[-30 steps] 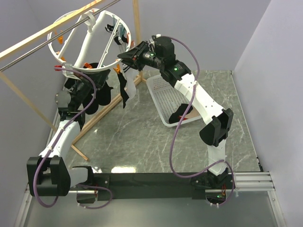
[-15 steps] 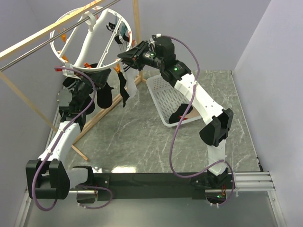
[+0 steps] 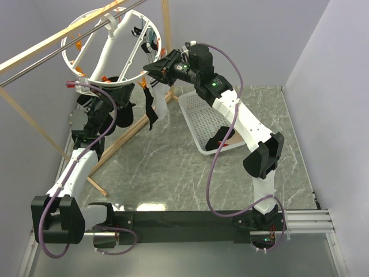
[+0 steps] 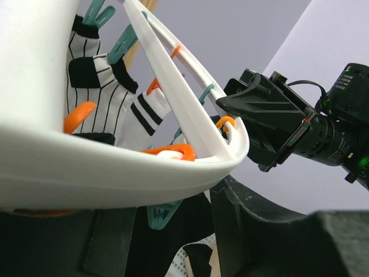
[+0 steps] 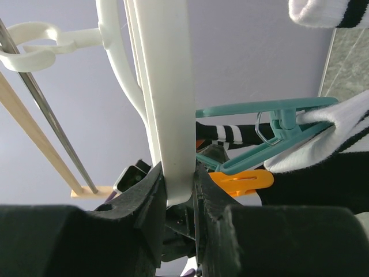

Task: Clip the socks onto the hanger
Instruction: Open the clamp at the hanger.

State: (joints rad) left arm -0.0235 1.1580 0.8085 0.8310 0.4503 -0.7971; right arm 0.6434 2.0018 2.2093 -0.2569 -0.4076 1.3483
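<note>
The round white hanger (image 3: 105, 55) hangs from a metal rod at the back left. Black socks (image 3: 125, 112) dangle from clips on its lower rim, another (image 3: 151, 107) to their right. My right gripper (image 3: 151, 68) is shut on the ring's right edge; in the right wrist view its jaws (image 5: 180, 196) pinch the white rim (image 5: 170, 86). My left gripper (image 3: 109, 99) sits just under the lower rim, open. In the left wrist view a teal clip (image 4: 160, 214) hangs free between its fingers (image 4: 265, 231), with black sock fabric (image 4: 193, 228) behind and striped socks (image 4: 92, 86) clipped above.
A white mesh basket (image 3: 199, 112) lies at the back centre with a black sock (image 3: 222, 137) in it. A wooden frame (image 3: 132, 130) leans under the hanger, and the metal rod (image 3: 34, 66) runs diagonally overhead. Walls close in on both sides.
My left gripper's jaws have opened under the ring's lower rim. The ring's lower left edge has risen slightly. The right arm has not moved.
</note>
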